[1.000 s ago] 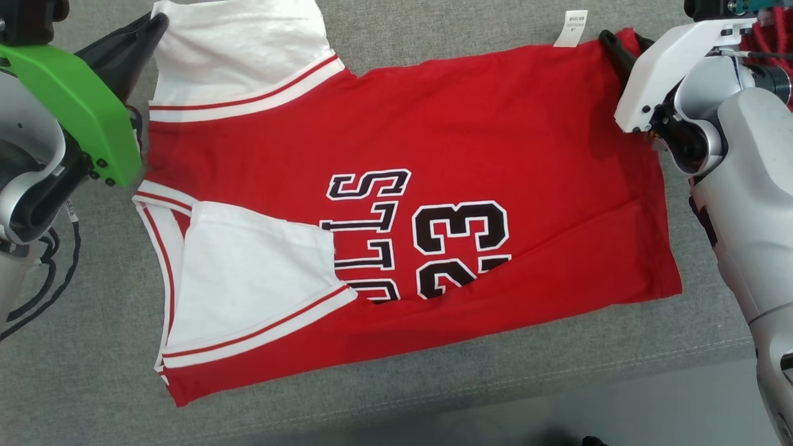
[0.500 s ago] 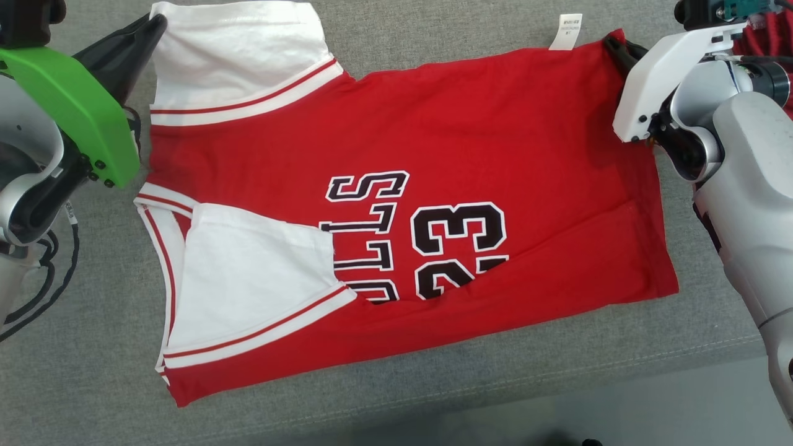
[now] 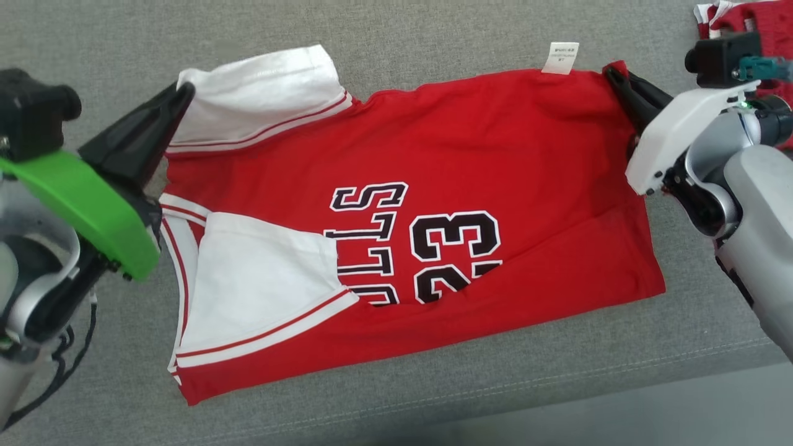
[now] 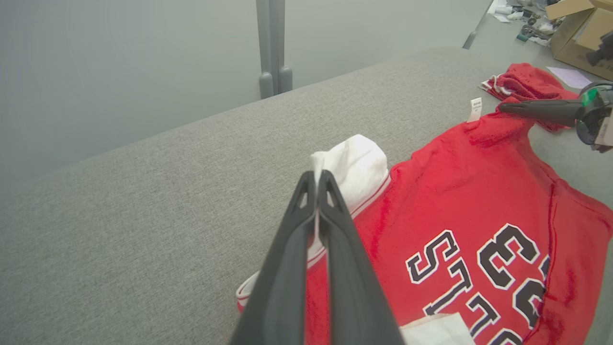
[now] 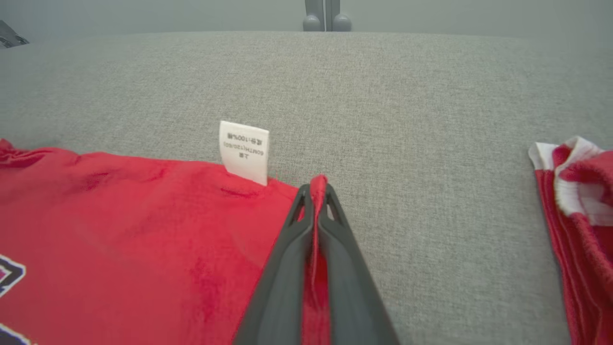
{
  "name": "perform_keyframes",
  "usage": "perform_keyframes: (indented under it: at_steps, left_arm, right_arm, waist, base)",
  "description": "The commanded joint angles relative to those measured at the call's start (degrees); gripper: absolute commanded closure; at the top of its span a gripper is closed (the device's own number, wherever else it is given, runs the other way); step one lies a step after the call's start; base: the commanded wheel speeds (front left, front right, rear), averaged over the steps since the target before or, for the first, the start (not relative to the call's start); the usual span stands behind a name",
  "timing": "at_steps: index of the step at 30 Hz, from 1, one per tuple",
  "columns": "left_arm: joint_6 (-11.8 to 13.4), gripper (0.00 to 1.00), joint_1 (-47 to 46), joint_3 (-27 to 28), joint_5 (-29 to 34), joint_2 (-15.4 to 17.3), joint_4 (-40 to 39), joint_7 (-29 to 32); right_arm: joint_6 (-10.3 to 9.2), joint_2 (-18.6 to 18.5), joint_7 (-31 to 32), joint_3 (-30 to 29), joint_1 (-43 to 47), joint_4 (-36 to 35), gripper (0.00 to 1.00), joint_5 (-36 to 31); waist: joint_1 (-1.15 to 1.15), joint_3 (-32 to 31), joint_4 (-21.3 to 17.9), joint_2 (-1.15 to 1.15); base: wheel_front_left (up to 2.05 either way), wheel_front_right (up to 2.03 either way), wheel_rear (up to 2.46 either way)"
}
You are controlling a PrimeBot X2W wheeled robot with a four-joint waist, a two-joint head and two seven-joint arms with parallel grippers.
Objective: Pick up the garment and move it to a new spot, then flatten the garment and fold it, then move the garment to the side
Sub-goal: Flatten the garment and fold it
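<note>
Shirt [image 3: 495, 142] lay on the cushion [image 3: 433, 25] in the head view, held at ten and two o'clock. Left wrist view: left gripper [image 4: 316, 178] pinched white sleeve [image 4: 359, 160]. Right wrist view: right gripper [image 5: 315, 189] pinched little red corner [image 5: 319, 180]; hard tugs could slip it.

Head overhead; wrists low over garment [image 3: 526, 136]

Soft matt red cloth jersey [image 3: 433, 148] lies on rough woven grey fabric surface [image 3: 433, 31]; pincer fingers [image 4: 335, 268] matt black plastic.
</note>
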Motion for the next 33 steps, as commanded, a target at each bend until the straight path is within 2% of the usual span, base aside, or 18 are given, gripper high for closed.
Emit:
perform_keyframes:
  at_steps: [1,7,11,13,18,21,33]
  left_arm:
    - [0.81,1.00,2.15,0.25,-0.38,0.97,-1.61,-0.58]
    - [6.37,1.00,14.43,0.89,-0.05,4.34,-11.64,-4.46]
    - [9.52,1.00,23.24,0.41,-0.57,4.98,-14.99,-8.07]
    - [10.28,1.00,26.15,0.20,-1.07,4.96,-15.65,-9.30]
    - [11.10,1.00,31.52,-0.03,-2.99,4.17,-15.34,-11.92]
    - [10.53,1.00,33.85,-0.56,-4.18,3.00,-14.33,-13.30]
    - [10.15,1.00,37.62,-0.34,-6.69,2.50,-14.66,-15.60]
  right_arm:
    - [0.00,-0.83,-1.03,0.43,1.34,-0.92,1.00,0.82]
    - [0.00,-5.78,-6.54,3.75,7.55,-7.74,1.00,4.88]
    - [0.00,-10.26,-10.09,6.70,11.74,-12.86,1.00,6.80]
    - [0.00,-11.87,-11.09,7.59,12.71,-14.22,1.00,7.00]
    - [-0.01,-16.19,-12.37,11.69,12.93,-16.47,1.00,5.28]
    - [-0.01,-18.15,-13.08,14.97,11.50,-16.52,1.00,4.03]
    - [-0.01,-21.23,-18.22,21.44,9.41,-13.88,1.00,1.06]
  waist:
    - [0.00,-0.88,0.31,0.00]
    - [0.00,-2.78,1.09,0.00]
    - [0.00,-4.12,1.26,0.00]
    - [0.00,-4.62,0.98,0.00]
    - [0.00,-5.36,0.32,0.00]
    - [0.00,-5.53,-0.05,0.00]
    - [0.00,-4.97,-0.07,0.00]
  base:
    - [0.00,0.00,0.00]
    - [0.00,0.00,0.00]
    - [0.00,0.00,0.00]
    - [0.00,0.00,0.00]
    - [0.00,0.00,0.00]
    - [0.00,0.00,0.00]
    - [0.00,0.00,0.00]
